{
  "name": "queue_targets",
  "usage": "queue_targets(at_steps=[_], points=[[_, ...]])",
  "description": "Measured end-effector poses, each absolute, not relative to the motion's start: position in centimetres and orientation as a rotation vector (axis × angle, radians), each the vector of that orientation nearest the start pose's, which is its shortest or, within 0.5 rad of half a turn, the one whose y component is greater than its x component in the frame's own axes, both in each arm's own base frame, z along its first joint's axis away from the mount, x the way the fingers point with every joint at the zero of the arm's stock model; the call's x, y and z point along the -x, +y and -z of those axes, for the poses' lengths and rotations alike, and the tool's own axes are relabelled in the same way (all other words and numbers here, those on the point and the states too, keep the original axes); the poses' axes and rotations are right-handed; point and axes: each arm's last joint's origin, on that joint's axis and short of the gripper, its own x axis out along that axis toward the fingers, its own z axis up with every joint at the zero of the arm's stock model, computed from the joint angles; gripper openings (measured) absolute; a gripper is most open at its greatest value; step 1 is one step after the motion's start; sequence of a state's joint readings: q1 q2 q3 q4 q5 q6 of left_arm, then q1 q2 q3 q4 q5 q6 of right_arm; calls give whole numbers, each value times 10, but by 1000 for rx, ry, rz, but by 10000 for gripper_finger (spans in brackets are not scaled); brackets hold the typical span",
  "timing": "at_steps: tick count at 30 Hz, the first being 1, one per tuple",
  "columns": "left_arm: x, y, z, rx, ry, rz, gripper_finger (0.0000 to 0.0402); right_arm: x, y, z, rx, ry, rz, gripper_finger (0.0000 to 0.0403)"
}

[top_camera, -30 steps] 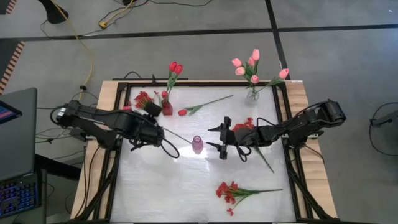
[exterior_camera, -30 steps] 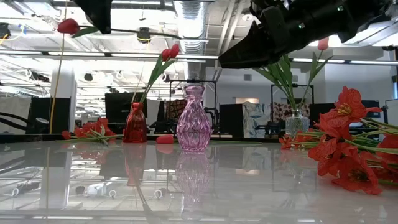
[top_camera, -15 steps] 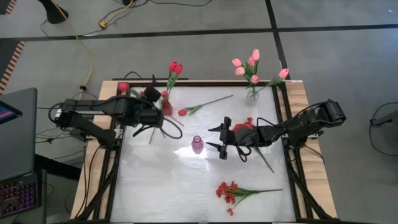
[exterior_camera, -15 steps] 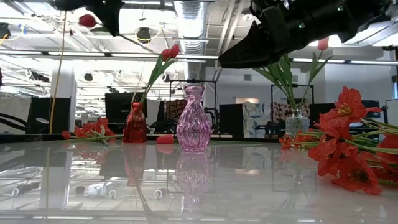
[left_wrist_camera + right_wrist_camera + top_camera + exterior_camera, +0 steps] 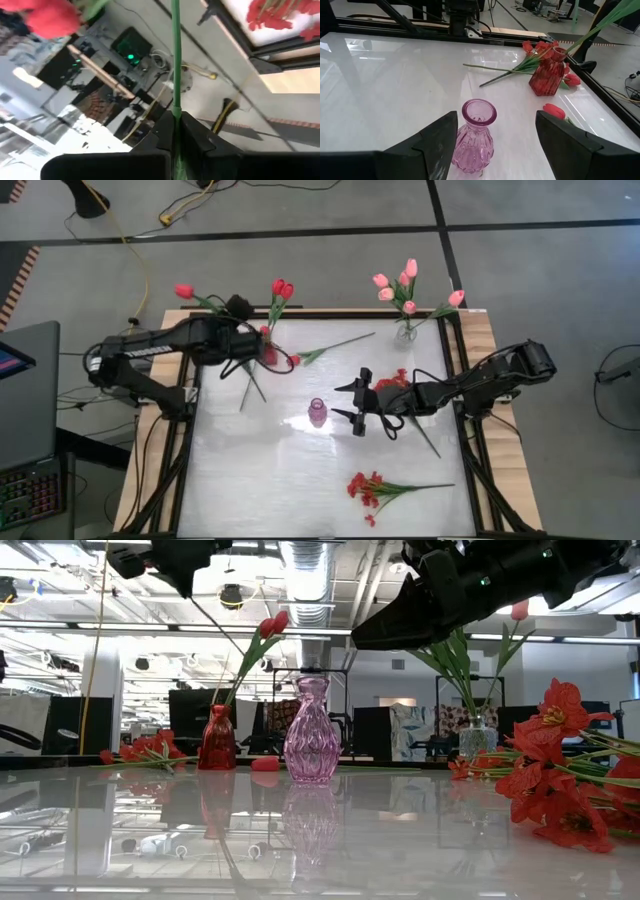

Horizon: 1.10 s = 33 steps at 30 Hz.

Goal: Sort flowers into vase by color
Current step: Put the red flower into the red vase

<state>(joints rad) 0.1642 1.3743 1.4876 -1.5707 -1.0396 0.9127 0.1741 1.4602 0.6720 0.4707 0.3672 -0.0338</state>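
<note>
Closest to my low camera lies a red bunch on the white table. Behind it the pink vase stands in the middle. My right gripper hangs just beside that vase, fingers spread wide and holding nothing. Its wrist camera shows the vase's round mouth. Farther back stands the red vase. My left gripper is up above it, pinching the green stem of a red tulip. From above I see that tulip's head sticking out past the table edge.
</note>
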Motion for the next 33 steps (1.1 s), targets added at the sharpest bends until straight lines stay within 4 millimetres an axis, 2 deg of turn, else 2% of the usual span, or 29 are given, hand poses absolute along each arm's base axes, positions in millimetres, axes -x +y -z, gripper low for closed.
queue_targets(at_steps=[10,16,21,33], points=[[-199,85,-367,-1245,1930,-323,0,-293,41,-205,118,310,186,295],[-191,95,-332,-1259,2104,-229,0,-293,41,-205,119,310,186,295],[-192,96,-326,-1279,2113,-254,0,-293,41,-205,119,310,186,295],[-187,83,-336,-1329,2020,-249,0,-293,41,-205,119,310,186,295]])
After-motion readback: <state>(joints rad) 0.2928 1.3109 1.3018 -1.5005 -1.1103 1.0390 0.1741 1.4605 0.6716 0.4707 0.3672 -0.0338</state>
